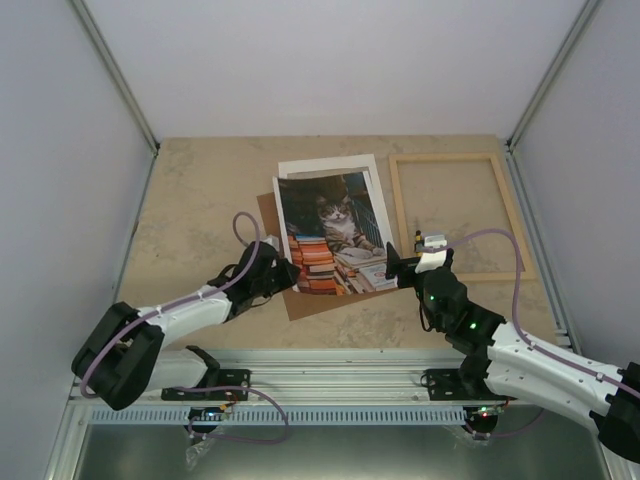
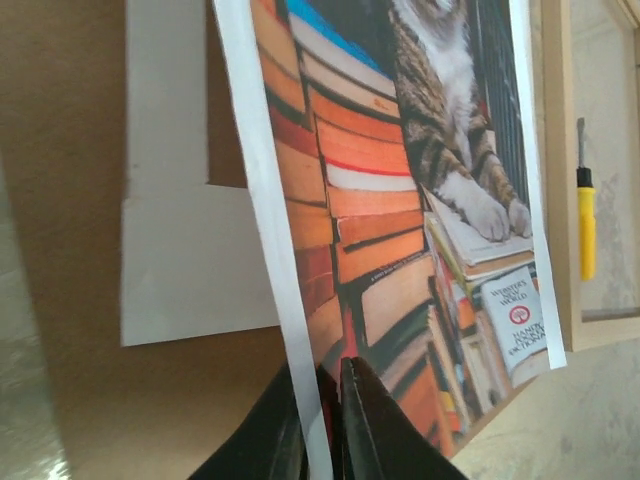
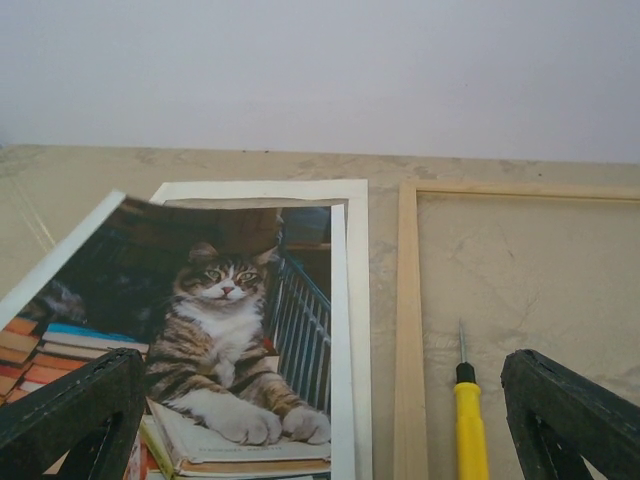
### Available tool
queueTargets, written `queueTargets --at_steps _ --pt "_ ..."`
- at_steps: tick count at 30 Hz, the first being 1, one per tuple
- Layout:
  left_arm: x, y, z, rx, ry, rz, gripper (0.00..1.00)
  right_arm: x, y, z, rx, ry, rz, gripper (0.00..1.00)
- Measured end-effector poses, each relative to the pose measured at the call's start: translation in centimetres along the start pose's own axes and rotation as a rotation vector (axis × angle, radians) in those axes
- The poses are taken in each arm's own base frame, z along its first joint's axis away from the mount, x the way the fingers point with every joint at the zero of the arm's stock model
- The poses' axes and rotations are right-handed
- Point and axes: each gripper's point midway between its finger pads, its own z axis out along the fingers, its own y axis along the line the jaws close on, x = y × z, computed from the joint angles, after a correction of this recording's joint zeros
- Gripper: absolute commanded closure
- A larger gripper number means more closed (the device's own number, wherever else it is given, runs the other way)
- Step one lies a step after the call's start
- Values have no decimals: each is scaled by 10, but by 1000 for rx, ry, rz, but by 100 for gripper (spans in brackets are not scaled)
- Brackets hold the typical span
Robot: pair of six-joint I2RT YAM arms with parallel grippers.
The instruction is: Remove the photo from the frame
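Note:
The photo (image 1: 335, 230), a tabby cat among orange books, lies mid-table over a white mat sheet (image 1: 325, 165) and a brown backing board (image 1: 320, 300). My left gripper (image 1: 285, 272) is shut on the photo's near left edge; the left wrist view shows the jaws (image 2: 325, 420) pinching the white border, with the photo (image 2: 400, 200) raised off the mat (image 2: 190, 260). The pale wood frame (image 1: 445, 157) lies flat on the table to the right, with no photo in it. My right gripper (image 1: 412, 265) is open near the frame's near left corner. The right wrist view shows the photo (image 3: 220, 330) and frame rail (image 3: 405, 320) between its fingers.
A small yellow screwdriver (image 1: 417, 240) lies inside the frame by its left rail, just ahead of my right gripper; it also shows in the right wrist view (image 3: 468, 420) and the left wrist view (image 2: 586, 220). Grey walls enclose the table on three sides.

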Motion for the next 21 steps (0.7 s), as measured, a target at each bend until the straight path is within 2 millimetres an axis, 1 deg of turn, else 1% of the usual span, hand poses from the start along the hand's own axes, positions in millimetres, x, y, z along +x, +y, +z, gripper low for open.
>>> queueTargets --at_steps 1,2,6,7,8,11,12,14,15,18,21 --pt "0 3 -1 -9 -5 -3 84 0 0 0 -1 0 -1 2" --pt "0 5 -3 -17 -10 -6 79 0 0 0 -1 0 0 2" --pt "2 15 -8 -49 -23 -9 77 0 0 0 0 1 -1 2" --pt "2 17 -9 -58 -29 -8 74 0 0 0 0 1 -1 2" --pt "2 19 -10 -65 -34 -9 68 0 0 0 0 1 -2 2" --pt "-1 23 -16 -81 -59 -12 65 1 0 0 1 3 -3 2" --pt "-4 25 -19 -88 -74 -12 63 1 0 1 3 3 -4 2" --pt "-10 25 -26 -97 -108 -12 54 0 -3 1 14 1 -2 2" --pt "-14 25 -31 -100 -131 -10 53 0 -4 1 21 1 -2 2" --pt "-29 24 -47 -109 -217 -14 45 0 -11 -1 47 -1 3 2" --pt "-45 21 -68 -109 -315 -18 32 -6 -19 -6 73 -20 27 2"
